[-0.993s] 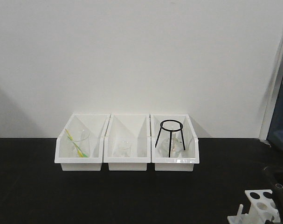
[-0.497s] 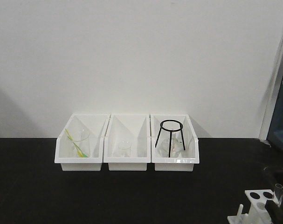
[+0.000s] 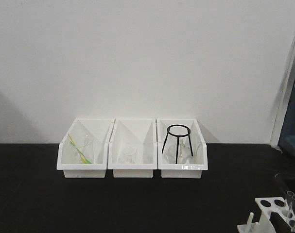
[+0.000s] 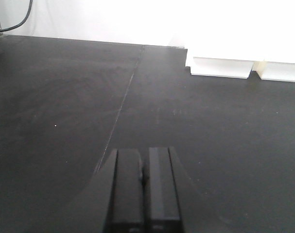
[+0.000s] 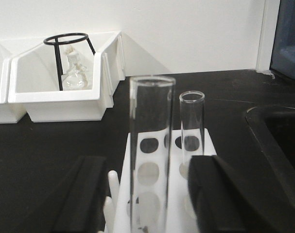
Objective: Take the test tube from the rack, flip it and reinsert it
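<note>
Right wrist view: right hand (image 5: 146, 194) spread apart around the near test tube (image 5: 150, 145) standing in the rack (image 5: 162, 179); off-centre closing could knock its neighbour; left hand (image 4: 144, 189) together, idle.

Left gripper (image 4: 144, 187): fingers pressed together, nothing between them, held low and level, pointing to the far side.
Right gripper (image 5: 145, 199): fingers spread wide apart, left finger (image 5: 84, 199) and right finger (image 5: 225, 199) both roughly level, pointing to the far side.
</note>
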